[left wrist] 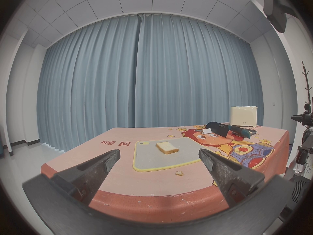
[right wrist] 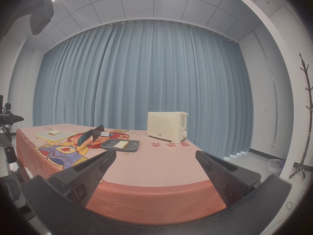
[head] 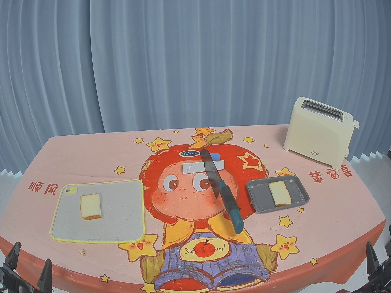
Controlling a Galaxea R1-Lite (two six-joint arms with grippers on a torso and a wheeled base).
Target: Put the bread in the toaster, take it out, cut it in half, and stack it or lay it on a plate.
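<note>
Left wrist view first: we see the left pincer with its two dark fingers spread wide apart and nothing between them, hanging off the near edge of the surface. The right pincer is just as wide apart and bare, off the near right corner. From the head view, the left pincer's tips sit at about 7 o'clock and the right pincer's at about 5 o'clock, both clear of everything on the surface.

Moving outward on the left, we find a small crumb near the edge. Past it is a grey board with a yellow rim at about 8 o'clock. One slice of bread lies flat on the board's left half.

On the right, a grey tray sits at about 4 o'clock with a second slice lying flat inside it.

Between board and tray, at the middle of the dial, lies a knife. Its teal handle points to 5 o'clock and its dark blade to 11 o'clock, crossing a small white block.

The toaster stands upright at 2 o'clock, well apart from the tray, and we see nothing standing out of its slots. A blue curtain hangs behind.
</note>
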